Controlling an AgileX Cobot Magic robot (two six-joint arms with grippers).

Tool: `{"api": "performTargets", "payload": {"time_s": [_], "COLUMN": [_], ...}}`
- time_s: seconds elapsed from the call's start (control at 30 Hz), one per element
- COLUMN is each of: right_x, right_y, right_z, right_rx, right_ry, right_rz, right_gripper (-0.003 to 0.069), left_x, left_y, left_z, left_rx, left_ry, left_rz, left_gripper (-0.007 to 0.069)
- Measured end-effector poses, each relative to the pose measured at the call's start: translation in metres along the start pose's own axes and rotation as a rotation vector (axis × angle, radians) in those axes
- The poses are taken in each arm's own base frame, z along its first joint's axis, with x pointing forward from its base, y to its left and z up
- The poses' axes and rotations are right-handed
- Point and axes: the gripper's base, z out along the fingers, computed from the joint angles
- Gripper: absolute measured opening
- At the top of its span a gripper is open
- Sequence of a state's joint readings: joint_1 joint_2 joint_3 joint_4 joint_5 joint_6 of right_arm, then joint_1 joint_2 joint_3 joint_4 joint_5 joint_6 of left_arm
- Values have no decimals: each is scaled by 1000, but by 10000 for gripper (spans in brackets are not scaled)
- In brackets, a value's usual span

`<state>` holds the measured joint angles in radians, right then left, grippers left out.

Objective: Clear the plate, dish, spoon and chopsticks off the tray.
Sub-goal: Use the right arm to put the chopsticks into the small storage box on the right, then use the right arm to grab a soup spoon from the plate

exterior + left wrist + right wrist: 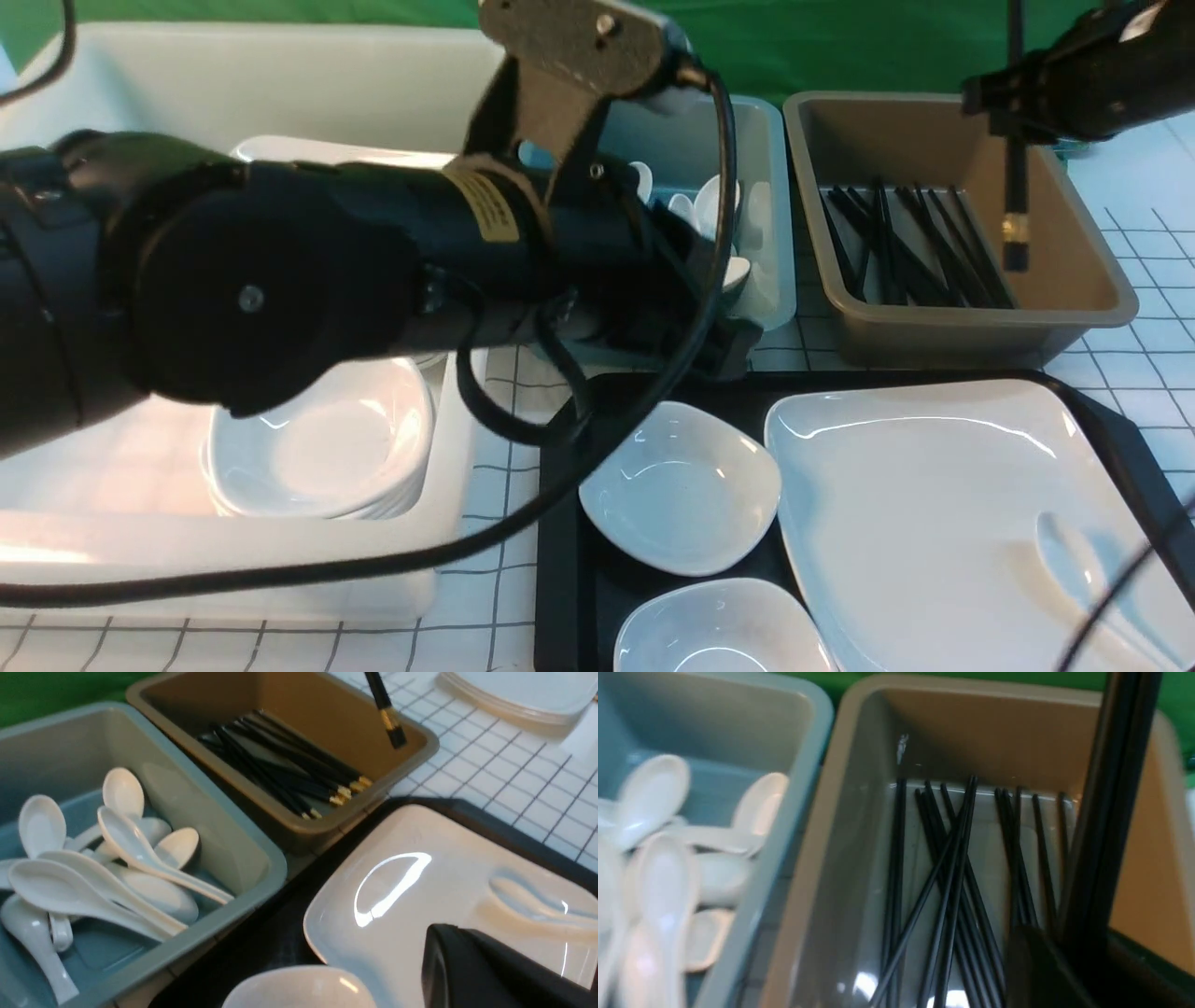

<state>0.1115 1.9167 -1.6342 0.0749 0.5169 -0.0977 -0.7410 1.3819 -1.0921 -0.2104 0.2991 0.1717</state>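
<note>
- Front view: my right gripper (1013,117) is clamped on the chopsticks (1015,201), upright over the brown tub (1092,280).
- My left gripper (472,966) shows only one finger, so I can't tell its jaws; it probably hovers left of the plate (934,504).
- Done: chopsticks off the tray (560,597), not yet dropped.
- Left: plate, spoon (1074,560) lying on it, two small dishes (681,485) beside it.
- Grid-cloth table (1148,373), teal tub (775,215) of spoons, green backdrop (840,37).

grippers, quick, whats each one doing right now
left gripper: cannot be told, its jaws are mostly hidden.
right gripper: closed, holding the chopsticks upright over the brown tub.
</note>
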Motion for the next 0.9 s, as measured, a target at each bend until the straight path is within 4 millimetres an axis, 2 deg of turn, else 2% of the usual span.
{"api": "performTargets", "payload": {"time_s": [0.13,0.2,0.23,0.33,0.4,0.43,0.5,0.53,0.57,0.6,0.63,0.67,0.73,0.77,0.8,0.9], "right_x": [4,10,13,17,18,17,14,14,13,11,14,14,25,30,44,83], "right_y": [-2,-2,-2,-1,0,1,2,2,3,5,5,6,9,9,11,13], "right_z": [40,53,56,53,42,31,8,5,-10,-34,-43,-64,-89,-90,-106,-120], "right_rx": [2,1,0,-10,-25,-36,-58,-60,-72,-86,-94,-99,-114,-119,-133,-143], "right_ry": [5,27,47,127,207,252,340,349,397,444,471,469,487,503,522,595], "right_rz": [-1,0,0,-17,-57,-87,-125,-126,-142,-146,-143,-141,-139,-139,-150,-156], "right_gripper": [146,218,276,436,456,421,307,288,170,84,57,31,18,18,21,88], "left_x": [5,7,7,7,8,9,11,12,14,17,19,22,27,28,30,34], "left_y": [0,0,0,0,0,0,-1,-1,-1,-2,-2,-3,-4,-4,-5,-6], "left_z": [0,0,0,0,0,0,-1,-1,-1,-2,-2,-3,-4,-4,-5,-7], "left_rx": [1,3,4,4,4,6,9,9,12,16,18,23,33,34,44,51], "left_ry": [53,72,77,80,85,96,126,130,152,189,208,241,298,309,343,385], "left_rz": [24,27,27,10,7,2,-16,-20,-27,-37,-45,-52,-61,-63,-73,-76], "left_gripper": [-1,-1,-1,-1,-1,-1,-1,-1,-1,-1,-1,-1,-1,-1,-1,-1]}}
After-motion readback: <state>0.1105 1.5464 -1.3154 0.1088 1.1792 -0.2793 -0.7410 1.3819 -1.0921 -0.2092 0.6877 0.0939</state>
